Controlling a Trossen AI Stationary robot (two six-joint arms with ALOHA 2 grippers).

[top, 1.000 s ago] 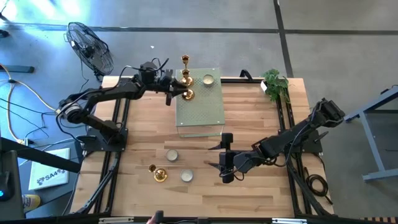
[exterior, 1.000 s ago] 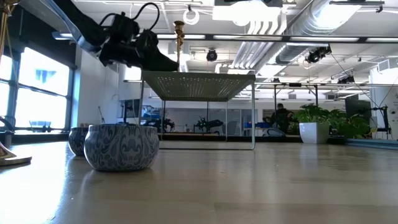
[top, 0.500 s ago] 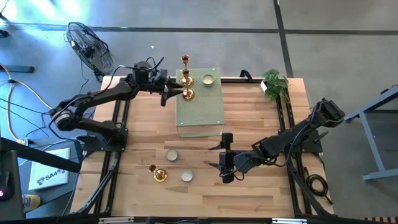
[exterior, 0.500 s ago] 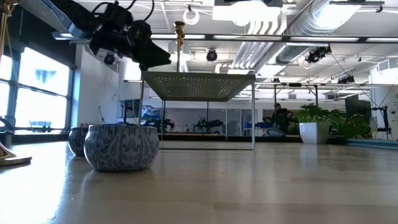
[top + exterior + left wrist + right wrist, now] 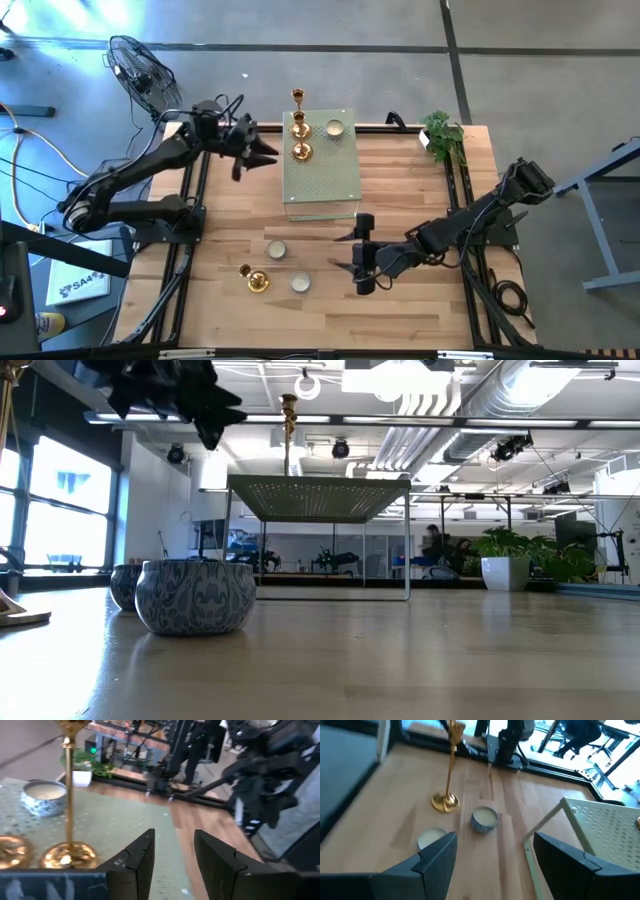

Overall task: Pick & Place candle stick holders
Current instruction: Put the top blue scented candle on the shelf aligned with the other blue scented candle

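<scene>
While my left claw (image 5: 258, 157) hangs just beside the pale green slab (image 5: 322, 180), its fingers stand a little apart with nothing between them; the wrist view shows only bare slab in the gap, so I judge that claw empty and clear of its load. Two gold holders (image 5: 301, 151) stand upright on the slab's far end, close together; a cream cup (image 5: 334, 127) sits near them on the same end. On the bare wood nearer me remain one gold holder (image 5: 256, 281) and two low cups (image 5: 276, 250), well apart from the slab; my right claw (image 5: 364, 254) waits beside them, fingers wide and empty.

By my reckoning one placement is finished and the next pick not yet begun; the coming move calls for a claw to come down over the remaining gold holder, take its slim stem squarely so that it does not tip, and carry it high enough to pass the slab's raised edge.
</scene>
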